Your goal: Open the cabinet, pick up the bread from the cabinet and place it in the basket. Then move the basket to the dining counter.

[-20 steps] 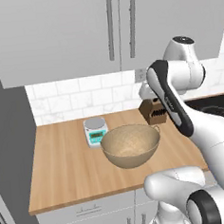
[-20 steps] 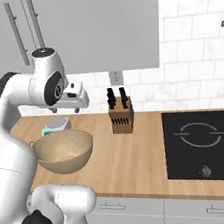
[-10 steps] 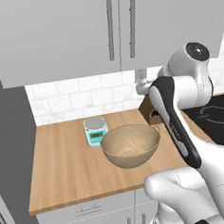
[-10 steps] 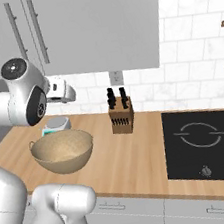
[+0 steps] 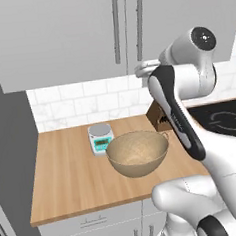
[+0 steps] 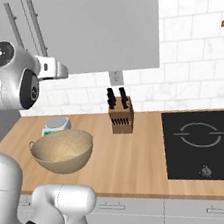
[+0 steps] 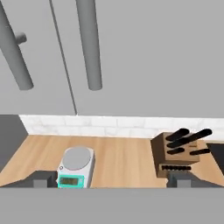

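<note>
**Spotter:** Where are you and what is the claw doing?

**Operator:** I have the claw (image 7: 112, 181) raised in front of the cabinet (image 5: 83, 37), spread wide, holding nothing. On my hand camera both doors are shut, and the two bar handles (image 7: 89, 43) hang at about eleven and twelve o'clock, apart from my fingertips (image 7: 43, 180). I cannot see the bread; I judge it sits behind those doors.

**Spotter:** And the basket?

**Operator:** The basket (image 5: 138, 153) stands empty on the worktop (image 5: 64, 179), directly below the cabinet. From the left base camera the scale (image 5: 100, 137) is just beside it at ten o'clock and the knife block (image 6: 121, 115) near it at two o'clock.

**Spotter:** What worries you?

**Operator:** Three things. The handles run close together either side of the door seam, so a slightly off approach could put a finger between them or catch the wrong door. If I close on the bar near its end, I think the grip may slip as the door swings. And the lower part of my arm is near the basket; pulling back carelessly could knock it into the scale or towards the edge.

**Spotter:** So?

**Operator:** I line up on one bar and pull along the door's arc.
</note>
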Robot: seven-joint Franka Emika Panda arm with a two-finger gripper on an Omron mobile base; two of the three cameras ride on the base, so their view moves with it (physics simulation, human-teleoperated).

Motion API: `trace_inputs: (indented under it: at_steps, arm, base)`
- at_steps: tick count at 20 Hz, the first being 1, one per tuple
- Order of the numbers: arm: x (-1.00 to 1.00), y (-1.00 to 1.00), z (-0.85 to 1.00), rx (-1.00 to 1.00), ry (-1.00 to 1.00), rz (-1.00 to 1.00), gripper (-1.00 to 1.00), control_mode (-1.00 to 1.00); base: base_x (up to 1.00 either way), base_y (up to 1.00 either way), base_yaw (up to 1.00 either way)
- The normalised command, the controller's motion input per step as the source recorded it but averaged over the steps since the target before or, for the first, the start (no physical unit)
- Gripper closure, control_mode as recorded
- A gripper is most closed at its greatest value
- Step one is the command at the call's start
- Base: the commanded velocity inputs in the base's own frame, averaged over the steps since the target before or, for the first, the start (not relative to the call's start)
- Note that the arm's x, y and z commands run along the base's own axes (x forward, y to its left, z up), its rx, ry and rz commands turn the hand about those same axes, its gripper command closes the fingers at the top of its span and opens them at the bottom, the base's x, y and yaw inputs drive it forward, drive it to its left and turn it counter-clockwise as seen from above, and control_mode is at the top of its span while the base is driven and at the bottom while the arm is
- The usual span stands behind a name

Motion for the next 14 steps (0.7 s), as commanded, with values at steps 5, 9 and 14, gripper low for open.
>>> trace_inputs:
  at_steps: [5,9,14]
  arm:
    - [0.28,0.11,0.77,0.0,0.06,0.0,-1.0,-1.0]
    - [0.49,0.0,0.43,0.0,0.02,0.0,-1.0,-1.0]
    - [0.2,0.0,0.14,0.0,-0.08,-0.01,-1.0,-1.0]
  base:
    - [0.0,0.0,0.0]
    - [0.0,0.0,0.0]
    - [0.0,0.0,0.0]
